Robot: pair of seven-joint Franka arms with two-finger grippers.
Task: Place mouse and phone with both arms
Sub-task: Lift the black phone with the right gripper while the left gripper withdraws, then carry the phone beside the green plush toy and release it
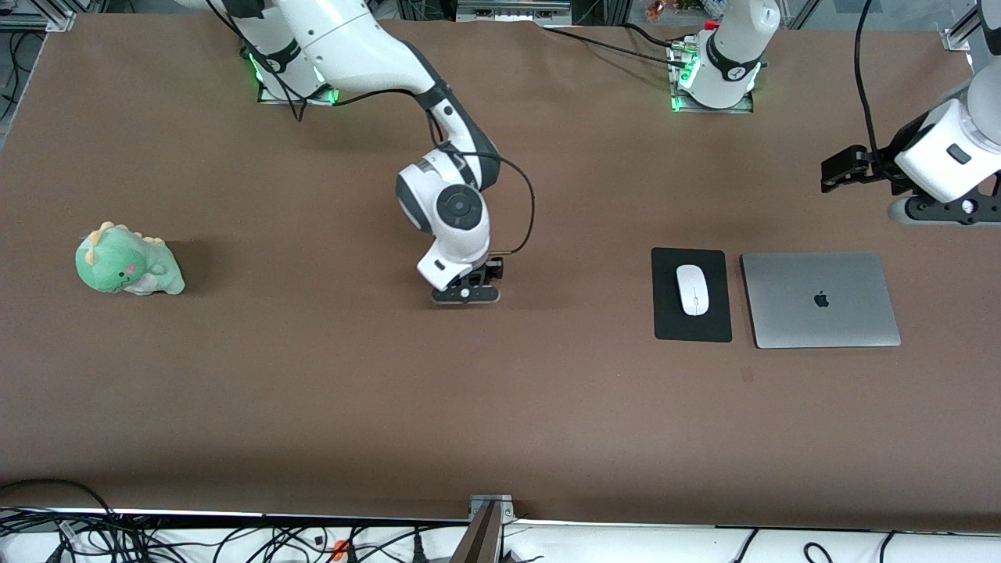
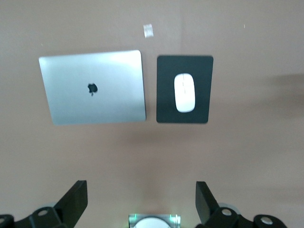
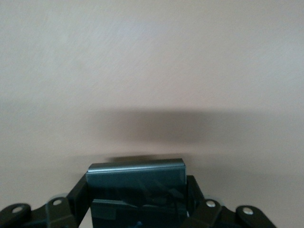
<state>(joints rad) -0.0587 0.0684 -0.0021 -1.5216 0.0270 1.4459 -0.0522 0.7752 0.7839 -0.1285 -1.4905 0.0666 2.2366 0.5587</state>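
The white mouse [image 1: 692, 289] lies on a black pad [image 1: 669, 309] toward the left arm's end of the table. It also shows in the left wrist view [image 2: 184, 92]. My right gripper [image 1: 467, 294] is low over the middle of the table and shut on the black phone [image 3: 135, 172], which stands on edge between its fingers. In the front view the hand hides the phone. My left gripper [image 1: 934, 211] waits high over the table's edge near the laptop. It is open and empty [image 2: 141, 192].
A closed silver laptop [image 1: 819, 299] lies beside the pad, toward the left arm's end, also in the left wrist view [image 2: 92, 87]. A green plush dinosaur [image 1: 125, 270] sits near the right arm's end. Cables run along the table's front edge.
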